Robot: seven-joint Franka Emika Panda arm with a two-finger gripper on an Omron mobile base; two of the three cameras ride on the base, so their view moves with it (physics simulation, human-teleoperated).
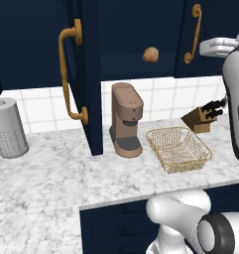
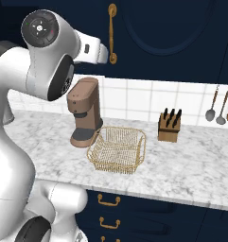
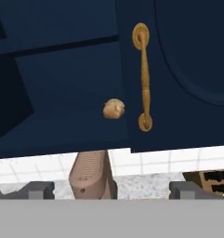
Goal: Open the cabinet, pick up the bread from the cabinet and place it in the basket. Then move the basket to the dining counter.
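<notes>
Dark lettering runs down the white arm in the left base view, too small to read. The small round golden-brown bread roll sits inside the open dark navy wall cabinet, above and well ahead of the dark fingers, which stand wide apart, holding nothing. The right base view adds hanging spoons; the shallow gold wire-mesh basket rests on the marble table beside the brown coffee machine

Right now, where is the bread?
The bread sits inside the open cabinet, above the coffee machine, left of the closed door's brass handle in the hand view.
</notes>
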